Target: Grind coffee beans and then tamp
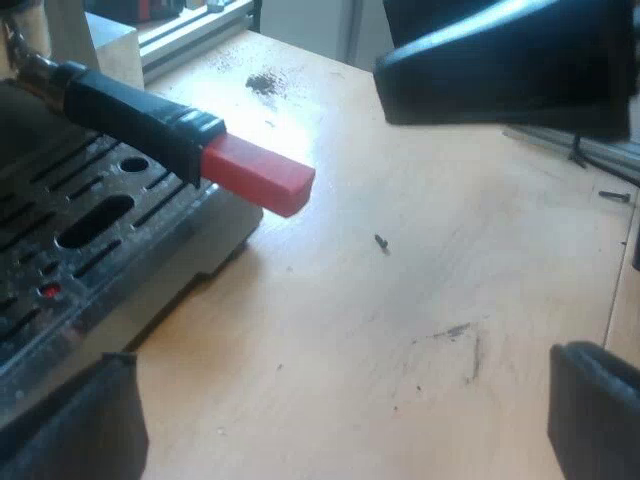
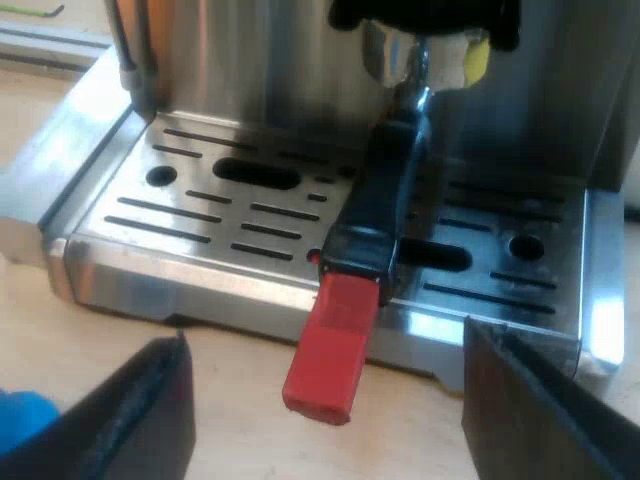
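The metal holder (image 2: 405, 55) is locked into the espresso machine's (image 2: 250, 60) front. Its dark handle (image 2: 385, 200) reaches out over the slotted drip tray (image 2: 200, 215) and ends in red (image 2: 332, 350) past the tray's edge. My right gripper (image 2: 322, 340) faces the machine, open, with the red end lined up between its fingers (image 2: 130, 420) and untouched. My left gripper (image 1: 340, 360) is open over bare wooden table, to one side of the handle (image 1: 140, 110) and red end (image 1: 258, 177); nothing lies between its fingers (image 1: 75, 425).
Spilled coffee grounds (image 1: 262, 83) and a small screw (image 1: 381, 241) lie on the wooden table (image 1: 420, 300). A bulky black shape (image 1: 510, 60) hangs above the table beyond the red end. Something blue (image 2: 20, 420) sits beside my right gripper's finger. A steam wand (image 2: 125, 50) stands at the tray's corner.
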